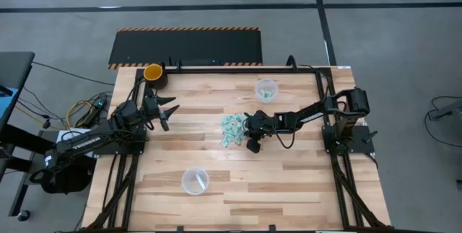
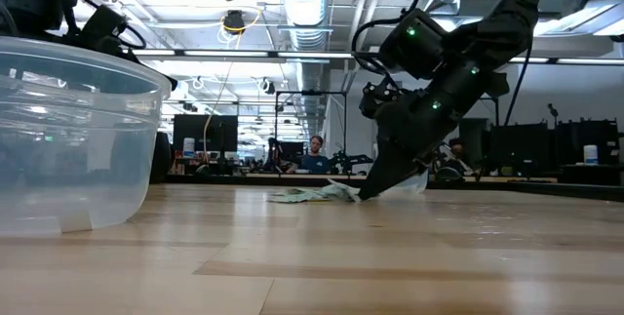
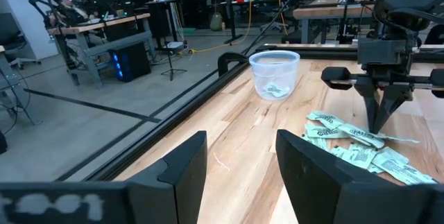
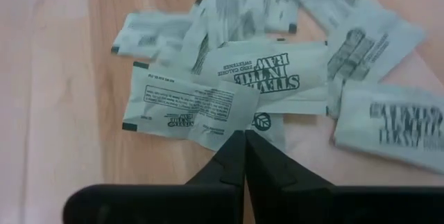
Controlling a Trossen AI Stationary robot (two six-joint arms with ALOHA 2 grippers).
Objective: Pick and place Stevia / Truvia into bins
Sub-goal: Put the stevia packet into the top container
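Note:
A loose pile of mint-green and white Stevia packets (image 1: 232, 129) lies flat on the middle of the table, some overlapping. My right gripper (image 1: 246, 127) reaches in from the right and stands tip-down on the pile's right edge, shut on a packet. My left gripper (image 1: 167, 115) hovers open over the table's left part, touching nothing; in its wrist view its fingers (image 3: 241, 142) frame bare wood. One clear cup (image 1: 266, 89) stands at the far side with packets in it. The other clear cup (image 1: 195, 180) stands at the near side. My right gripper (image 4: 243, 135) meets the corner of a white-backed packet (image 4: 220, 121) at the edge of the pile, pinched between the very tips of the two fingers. The fingers (image 3: 380, 116) come from above, pointing steeply down. The packet lies on the pile and table, not lifted.
A yellow-orange cup (image 1: 153, 72) stands at the far left corner, close behind my left arm. Bare wood lies between the pile and both clear cups. The near cup (image 2: 68, 149) fills the left of the low view. People sit at desks beyond the table.

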